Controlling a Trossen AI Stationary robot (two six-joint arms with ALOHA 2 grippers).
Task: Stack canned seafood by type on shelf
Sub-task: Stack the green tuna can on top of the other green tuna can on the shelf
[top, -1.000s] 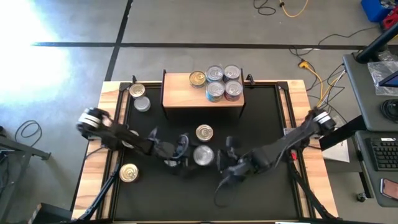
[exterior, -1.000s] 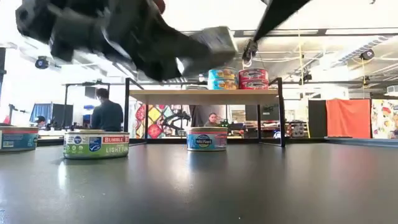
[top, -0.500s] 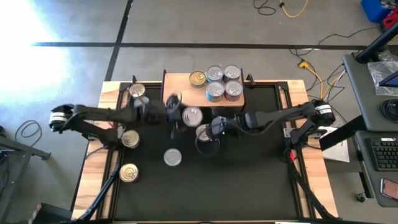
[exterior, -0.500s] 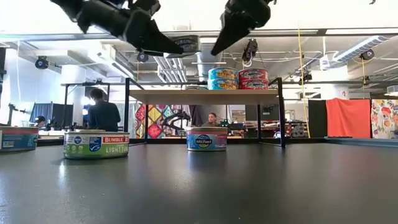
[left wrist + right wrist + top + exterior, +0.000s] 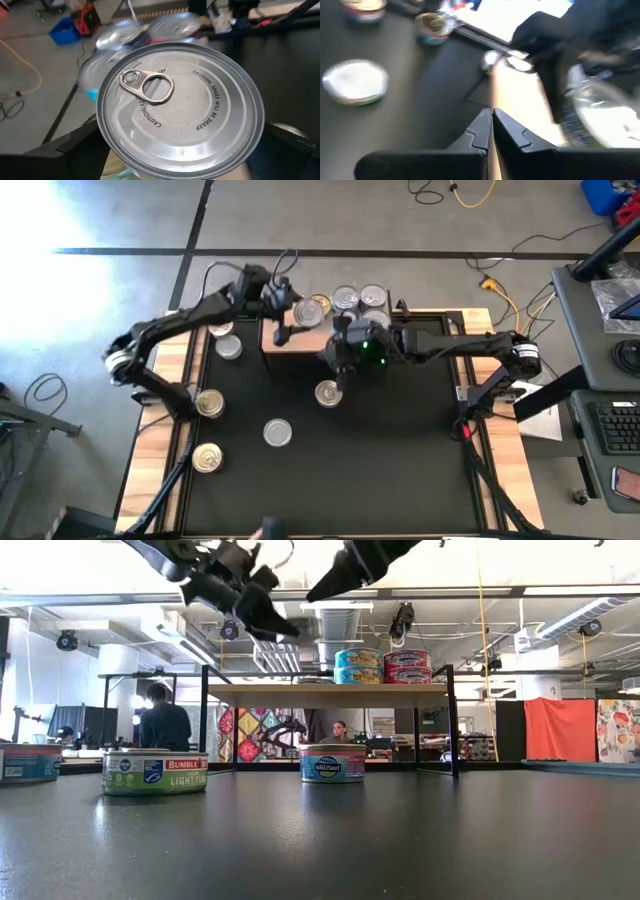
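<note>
My left gripper (image 5: 290,308) is up over the left part of the light-wood shelf (image 5: 285,340), shut on a silver-lidded can (image 5: 180,107) that fills the left wrist view. My right gripper (image 5: 340,358) hangs shut over the shelf's front edge, holding nothing; its closed fingers (image 5: 491,125) show in the right wrist view. On the shelf stand a gold-lidded can (image 5: 318,307) and silver-lidded cans (image 5: 358,299). Two of them are stacks, one blue-labelled (image 5: 358,666) and one red-labelled (image 5: 407,666). More cans (image 5: 327,392) rest on their bases on the black table. My left gripper pinches the can by its side wall (image 5: 102,137), one dark finger (image 5: 75,147) on each side of it. The can is lifted clear of the table and the shelf, its pull-tab lid up.
Loose cans stand at the table's middle (image 5: 278,432), along its left edge (image 5: 208,402) (image 5: 207,457) and at the far left corner (image 5: 224,338). In the low view a green-labelled can (image 5: 155,772) and a blue-labelled one (image 5: 332,763) stand before the shelf. People are in the room behind.
My left gripper has carried the silver-lidded can up from the table's middle toward the far edge, to above the shelf's left part. My right gripper, still shut, has risen and gone from the table's middle to the shelf's front edge.
</note>
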